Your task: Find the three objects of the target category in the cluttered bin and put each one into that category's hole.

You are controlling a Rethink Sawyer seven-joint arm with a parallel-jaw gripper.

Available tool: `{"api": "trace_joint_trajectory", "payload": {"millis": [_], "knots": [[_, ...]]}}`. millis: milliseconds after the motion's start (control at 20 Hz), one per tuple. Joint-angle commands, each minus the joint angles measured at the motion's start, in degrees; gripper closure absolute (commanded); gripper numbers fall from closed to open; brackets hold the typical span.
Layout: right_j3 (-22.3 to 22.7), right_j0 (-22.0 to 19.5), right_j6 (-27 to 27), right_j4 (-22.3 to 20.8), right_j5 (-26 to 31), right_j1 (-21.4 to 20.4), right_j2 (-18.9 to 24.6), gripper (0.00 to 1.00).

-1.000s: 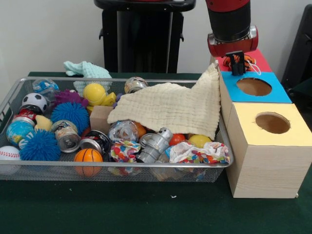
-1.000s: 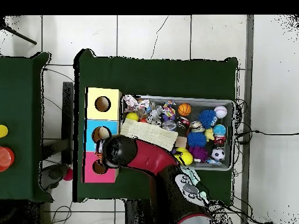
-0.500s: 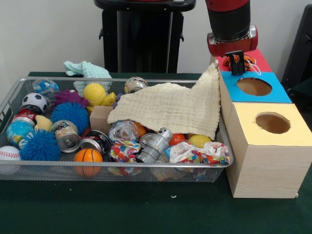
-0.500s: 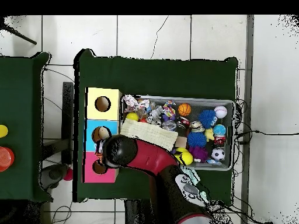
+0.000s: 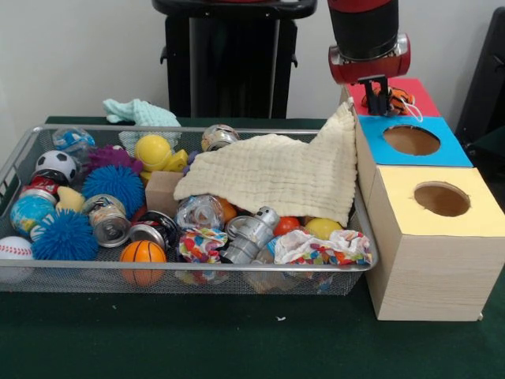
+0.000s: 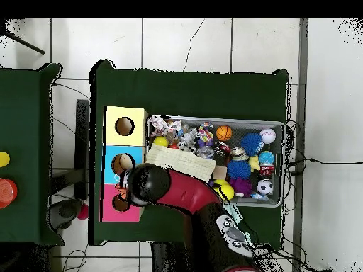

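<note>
The gripper [image 5: 379,96] hangs from the red and black arm just above the red box [image 5: 418,96], at its left part. An orange and black striped soft item [image 5: 397,99] with a white string lies on that box top beside the gripper. In the overhead view the arm's head [image 6: 146,184] covers the gripper, over the edge of the pink-red box [image 6: 110,210]. The wire bin [image 5: 197,267] holds a cream cloth [image 5: 276,174] draped up against the boxes. Around it lie balls, cans and crumpled colourful cloths [image 5: 323,246].
A blue box [image 5: 454,156] and a yellow box [image 5: 477,215], each with a round hole, stand in a row right of the bin. In the bin lie a basketball [image 5: 143,253], blue spiky balls [image 5: 65,234], a yellow duck [image 5: 155,152] and cans [image 5: 109,223]. A teal cloth [image 5: 140,112] lies behind it.
The gripper has risen a little and shifted slightly left above the red box. The striped item stays on the box top. Nothing in the bin has moved.
</note>
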Motion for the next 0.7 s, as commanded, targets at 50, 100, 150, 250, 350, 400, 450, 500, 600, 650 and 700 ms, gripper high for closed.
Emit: {"api": "trace_joint_trajectory", "payload": {"millis": [50, 100, 150, 250, 350, 400, 450, 500, 600, 650, 700], "knots": [[-1.00, -0.79, 8.97, -0.66, 8.90, -2.84, -1.51, 1.00], [-0.90, -0.81, 8.95, -0.53, 9.10, -3.13, -1.45, 1.00], [-1.26, -0.65, 9.23, -0.43, 9.37, -3.05, -1.58, 1.00], [-1.80, -0.39, 9.64, -0.39, 9.07, -2.35, -1.91, 1.00], [-2.22, -0.31, 9.90, 0.01, 8.54, -1.55, -1.78, 1.00], [-2.38, -0.25, 10.09, 0.29, 8.24, -1.24, -1.70, 1.00], [-2.56, -0.25, 10.27, 0.65, 8.19, -1.04, -1.56, 1.00], [-2.50, -0.22, 10.40, 0.87, 8.14, -1.15, -1.48, 1.00], [-2.26, -0.22, 10.60, 1.30, 7.37, -1.28, -1.31, 1.00], [-2.08, -0.24, 10.66, 1.49, 6.65, -1.28, -1.22, 1.00], [-1.90, -0.16, 10.57, 1.35, 4.68, -1.17, -1.22, 1.00]]}}
